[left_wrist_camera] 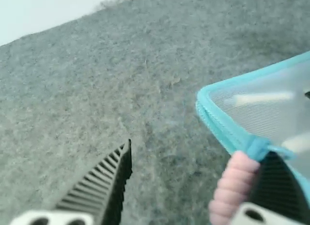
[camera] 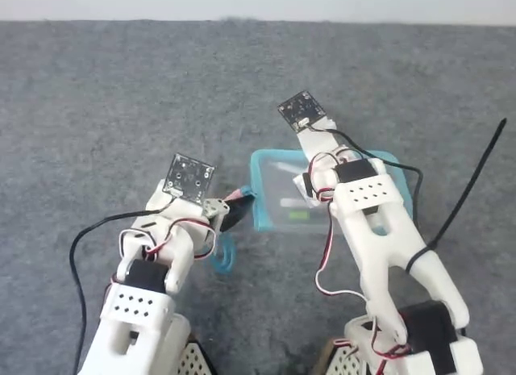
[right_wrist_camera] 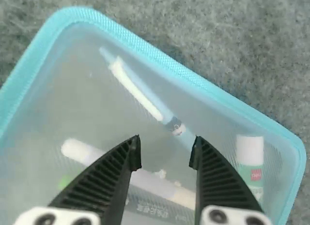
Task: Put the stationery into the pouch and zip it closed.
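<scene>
While both arms rise from the near edge of the grey felt counter, a teal loop lies on the felt just beside the left arm's wrist. A little farther out, the left claw stands spread wide with nothing between its jaws. One black ridged jaw hangs over bare felt, while the other, also black, is close to a pink ribbed zip pull on a small teal tab on the edge of the pouch. From above, this claw sits at the near-left corner of the pouch, which lies flat mid-counter as a translucent mesh rectangle with teal trim. The right arm stretches over the pouch's right half. Its right claw hangs directly above the mesh with its two black jaws parted a little, pinching nothing. Whether the tips press on the mesh cannot be told. The stationery lies inside the pouch, seen through the fabric: a white marker nearest the claw, a slim white pen with a blue end lying aslant beyond it, and a glue stick with a white cap near one corner. Whether the zip is drawn shut cannot be told. Beyond the pouch the felt runs on to a pale strip at the far edge.
</scene>
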`<state>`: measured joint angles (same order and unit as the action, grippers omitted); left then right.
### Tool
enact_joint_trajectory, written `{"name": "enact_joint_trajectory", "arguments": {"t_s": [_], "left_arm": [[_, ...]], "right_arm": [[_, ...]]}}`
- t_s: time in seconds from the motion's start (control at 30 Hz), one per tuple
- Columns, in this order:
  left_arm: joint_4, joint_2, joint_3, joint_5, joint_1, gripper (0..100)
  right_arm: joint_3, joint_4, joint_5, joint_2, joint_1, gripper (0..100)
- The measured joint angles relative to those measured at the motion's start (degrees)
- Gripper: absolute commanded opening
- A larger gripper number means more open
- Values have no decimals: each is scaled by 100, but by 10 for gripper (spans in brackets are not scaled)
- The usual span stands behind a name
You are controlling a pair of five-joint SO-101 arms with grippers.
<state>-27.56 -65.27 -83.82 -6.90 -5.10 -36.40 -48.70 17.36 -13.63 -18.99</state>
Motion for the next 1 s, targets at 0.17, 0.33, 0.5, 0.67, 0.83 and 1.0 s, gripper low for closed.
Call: {"name": "enact_joint_trajectory", "arguments": {"t_s": [0.17,0.33,0.5,0.67,0.83,1.0], "left_arm": [[0,9,132,9,527,400],[0,79,-176,62,237,394],[35,782,229,229,484,241],[-492,2356,1257,765,1081,276],[-237,3015,1442,475,826,309],[-114,2136,958,440,835,266]], "right_arm": [[0,0,-9,0,0,173],[0,-18,-35,0,0,173],[0,-334,-35,0,9,173],[0,-448,-35,0,0,173],[-97,-448,-35,0,0,173],[-123,-448,-44,0,18,39]]}}
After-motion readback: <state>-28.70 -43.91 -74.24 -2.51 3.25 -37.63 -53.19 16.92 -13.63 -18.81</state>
